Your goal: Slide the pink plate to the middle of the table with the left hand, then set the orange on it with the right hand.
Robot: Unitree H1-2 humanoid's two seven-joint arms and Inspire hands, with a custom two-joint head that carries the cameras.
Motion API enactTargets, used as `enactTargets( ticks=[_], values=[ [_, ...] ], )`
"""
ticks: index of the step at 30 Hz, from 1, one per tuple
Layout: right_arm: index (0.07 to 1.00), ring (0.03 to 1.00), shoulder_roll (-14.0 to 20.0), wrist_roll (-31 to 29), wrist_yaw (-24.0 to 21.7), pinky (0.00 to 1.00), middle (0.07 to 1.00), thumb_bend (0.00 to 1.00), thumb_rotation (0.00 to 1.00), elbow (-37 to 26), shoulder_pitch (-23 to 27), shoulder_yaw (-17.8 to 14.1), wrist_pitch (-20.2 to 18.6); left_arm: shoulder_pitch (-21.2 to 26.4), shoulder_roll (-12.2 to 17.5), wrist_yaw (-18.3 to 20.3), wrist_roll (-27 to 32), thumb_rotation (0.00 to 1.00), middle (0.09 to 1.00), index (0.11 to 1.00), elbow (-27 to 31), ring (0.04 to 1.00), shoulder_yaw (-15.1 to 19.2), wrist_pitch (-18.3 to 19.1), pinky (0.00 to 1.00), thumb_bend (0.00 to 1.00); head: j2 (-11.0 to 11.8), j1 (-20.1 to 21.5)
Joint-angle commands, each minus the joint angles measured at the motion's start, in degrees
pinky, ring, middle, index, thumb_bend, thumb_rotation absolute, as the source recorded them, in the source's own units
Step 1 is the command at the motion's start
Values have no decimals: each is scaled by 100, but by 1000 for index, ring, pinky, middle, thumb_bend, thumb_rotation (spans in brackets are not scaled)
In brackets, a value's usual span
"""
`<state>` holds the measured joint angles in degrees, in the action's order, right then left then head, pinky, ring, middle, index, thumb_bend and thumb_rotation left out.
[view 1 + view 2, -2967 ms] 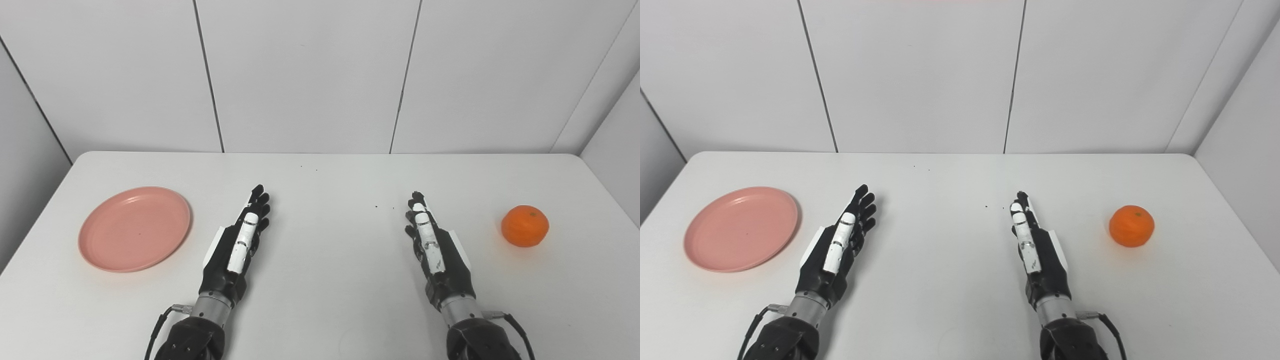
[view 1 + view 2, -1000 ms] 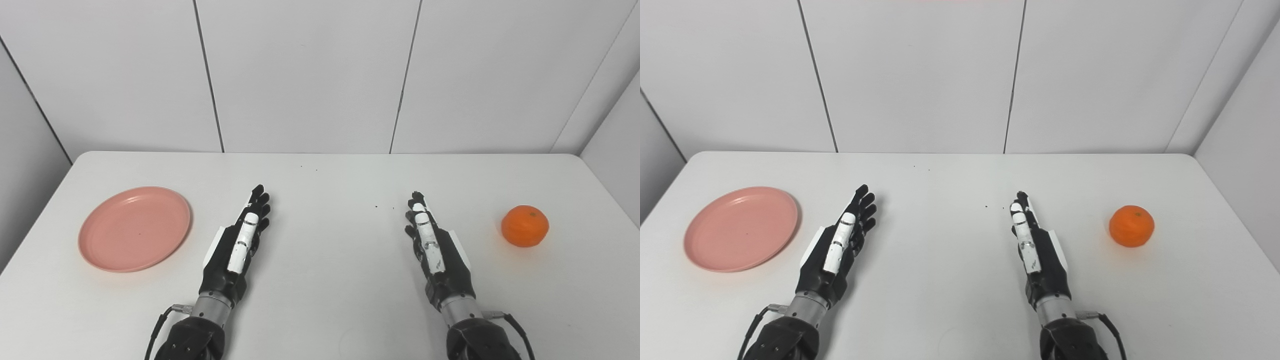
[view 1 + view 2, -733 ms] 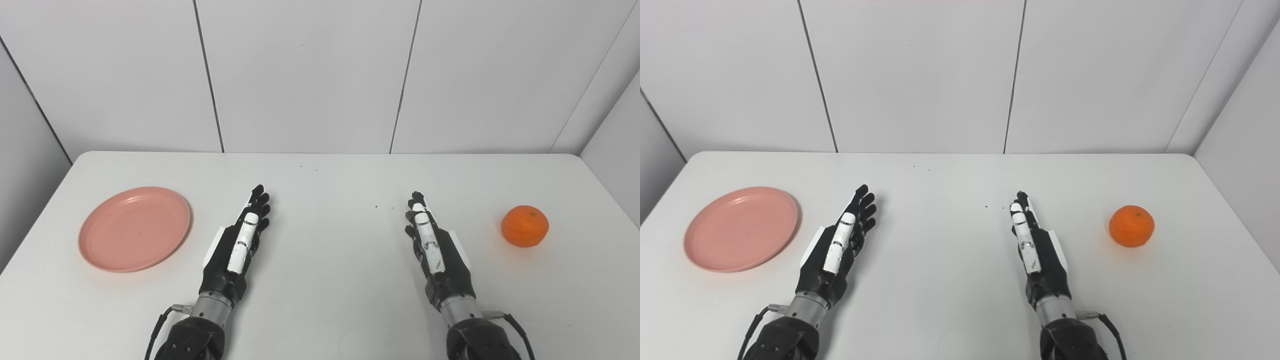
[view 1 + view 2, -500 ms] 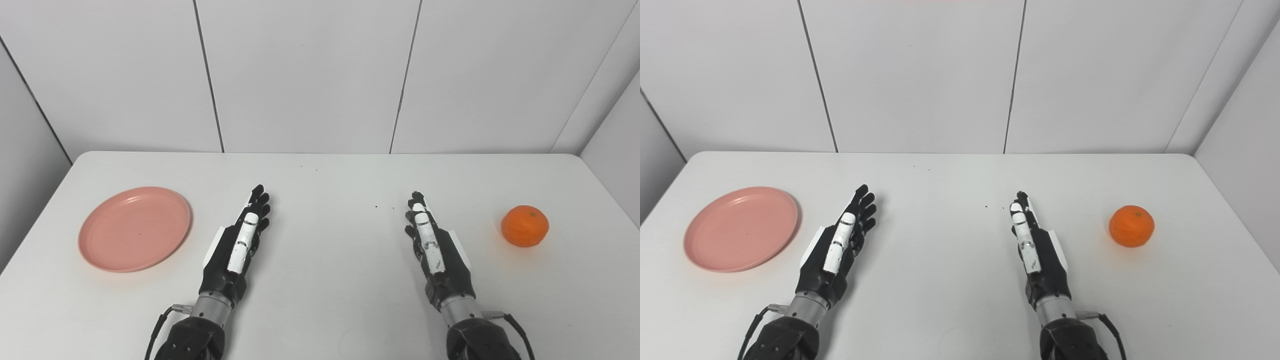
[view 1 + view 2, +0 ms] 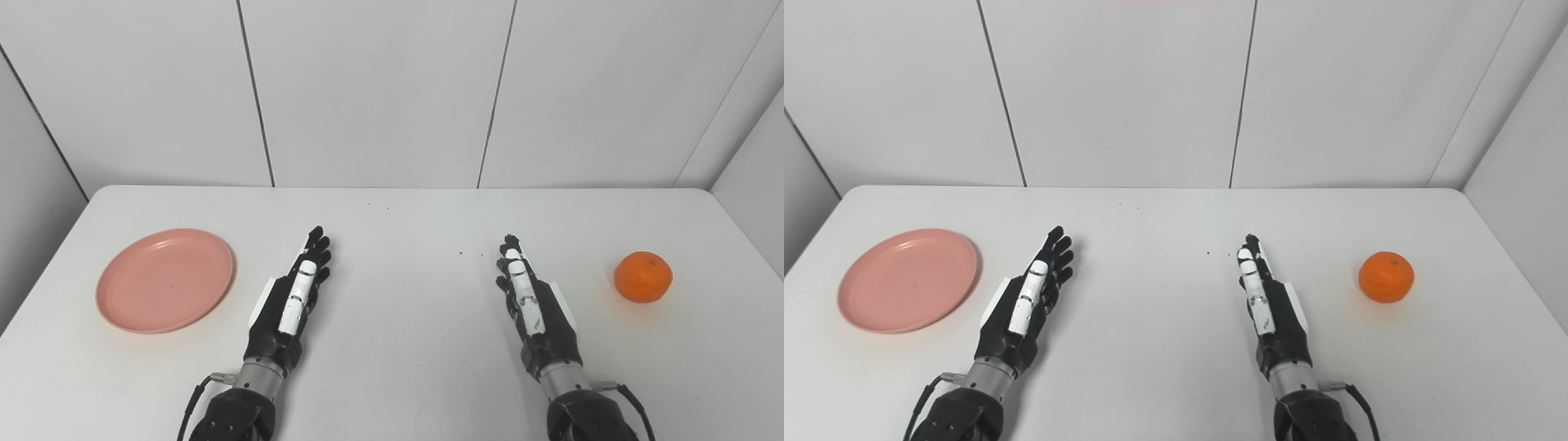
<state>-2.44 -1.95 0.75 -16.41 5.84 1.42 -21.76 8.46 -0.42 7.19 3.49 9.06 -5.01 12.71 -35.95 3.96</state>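
A round pink plate [image 5: 165,280] lies empty on the left side of the white table [image 5: 392,220]. An orange [image 5: 643,277] sits on the table at the right. My left hand [image 5: 288,303] rests open and empty, fingers stretched forward, to the right of the plate and apart from it. My right hand [image 5: 531,303] rests open and empty, fingers stretched forward, to the left of the orange and apart from it. Both show the same way in the right eye view: plate [image 5: 908,280], orange [image 5: 1386,277].
White wall panels [image 5: 373,92] stand behind the table's far edge. A side wall [image 5: 750,177] closes the right. A few small dark specks [image 5: 460,252] lie on the tabletop between the hands.
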Motion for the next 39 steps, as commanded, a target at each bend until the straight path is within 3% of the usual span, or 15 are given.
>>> enactTargets(
  ticks=[1, 39],
  values=[
    [1000, 1000, 2, -1, -32, 1000, 1000, 228, 1000, -116, 148, 4, 263, 102, -23, -10, 8, 1000, 1000, 1000, 173, 1000, -8, -105, 1000, 405, 6, -2],
    [1000, 1000, -17, -52, -17, 1000, 1000, 239, 1000, -89, 140, -20, 303, 108, -24, -1, 34, 1000, 1000, 1000, 186, 1000, -2, -59, 1000, 403, 9, -13]
  ],
)
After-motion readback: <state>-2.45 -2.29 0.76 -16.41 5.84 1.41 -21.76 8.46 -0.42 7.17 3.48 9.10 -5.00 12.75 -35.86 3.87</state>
